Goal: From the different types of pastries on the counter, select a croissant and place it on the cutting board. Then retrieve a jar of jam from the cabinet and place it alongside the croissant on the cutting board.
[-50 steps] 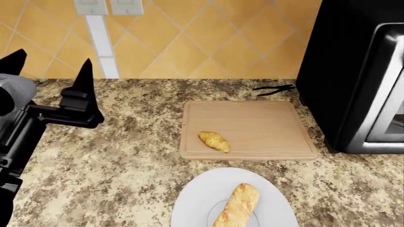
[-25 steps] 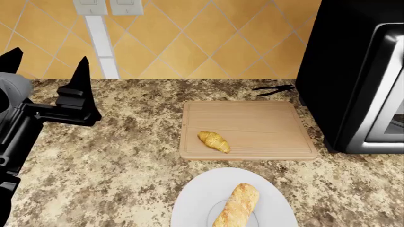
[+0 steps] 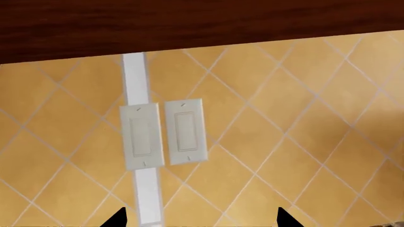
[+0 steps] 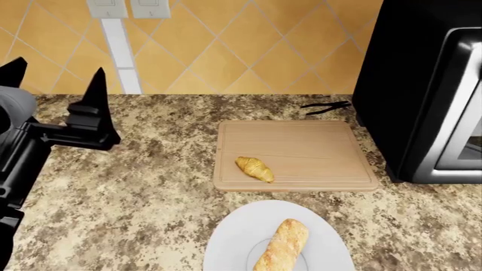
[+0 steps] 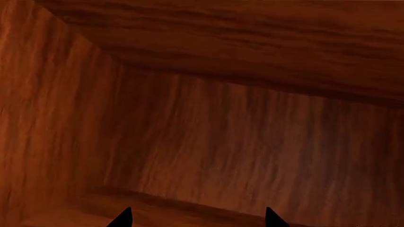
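The croissant (image 4: 254,169) lies on the front left part of the cutting board (image 4: 316,147), which rests on the granite counter (image 4: 135,186). The longer loaf (image 4: 283,245) lies on a white plate (image 4: 233,237) in front of the board. My left gripper (image 4: 54,73) is open and empty, held above the counter's left side and pointing at the tiled wall; its tips show in the left wrist view (image 3: 200,218). My right gripper (image 5: 197,218) is open and empty inside a brown wooden cabinet; it is out of the head view. The jar of jam is not in view.
A large black and silver oven (image 4: 429,84) stands right of the board. Black tongs (image 4: 325,106) lie behind the board. Two wall switches (image 3: 162,134) and a white strip sit on the tiled wall under a dark cabinet bottom (image 3: 189,23).
My left gripper has drifted slightly left and up in the head view. The croissant, board and loaf have not moved.
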Available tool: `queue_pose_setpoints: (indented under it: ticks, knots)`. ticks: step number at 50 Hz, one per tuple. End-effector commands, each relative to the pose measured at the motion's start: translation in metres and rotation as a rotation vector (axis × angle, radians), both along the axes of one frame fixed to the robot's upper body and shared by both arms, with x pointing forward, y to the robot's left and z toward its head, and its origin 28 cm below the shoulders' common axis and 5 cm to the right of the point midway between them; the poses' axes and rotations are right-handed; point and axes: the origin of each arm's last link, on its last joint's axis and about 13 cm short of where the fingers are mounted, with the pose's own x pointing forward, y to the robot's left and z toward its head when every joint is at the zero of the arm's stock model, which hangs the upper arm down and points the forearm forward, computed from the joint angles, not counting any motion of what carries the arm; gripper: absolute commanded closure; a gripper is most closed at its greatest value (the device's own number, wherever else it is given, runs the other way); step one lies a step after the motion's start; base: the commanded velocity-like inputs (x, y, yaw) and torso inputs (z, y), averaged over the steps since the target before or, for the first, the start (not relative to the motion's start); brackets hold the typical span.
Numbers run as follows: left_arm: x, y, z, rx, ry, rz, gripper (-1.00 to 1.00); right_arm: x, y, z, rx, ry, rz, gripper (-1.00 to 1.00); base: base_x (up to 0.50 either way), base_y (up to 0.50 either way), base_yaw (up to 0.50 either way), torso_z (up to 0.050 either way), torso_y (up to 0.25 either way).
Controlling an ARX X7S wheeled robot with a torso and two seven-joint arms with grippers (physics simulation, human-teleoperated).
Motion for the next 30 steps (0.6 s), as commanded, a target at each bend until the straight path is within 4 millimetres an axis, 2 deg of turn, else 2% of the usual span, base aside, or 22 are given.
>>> queue_pose_setpoints:
  ticks: [1, 18, 30]
  knots:
    - [0.000, -0.001, -0.006, 0.021, 0.044, -0.011, -1.00, 0.013, -0.001, 0.006, 0.020, 0.065, 0.014, -1.00, 0.00, 0.00, 0.00, 0.000, -0.010]
    - [0.000, 0.000, -0.004, 0.024, 0.041, -0.006, -1.00, 0.026, -0.004, 0.001, 0.096, 0.162, -0.001, -1.00, 0.00, 0.00, 0.00, 0.000, 0.000]
    - [0.000, 0.001, -0.005, 0.021, 0.041, -0.003, -1.00, 0.029, 0.001, -0.009, 0.091, 0.225, 0.073, -1.00, 0.00, 0.00, 0.00, 0.000, 0.000]
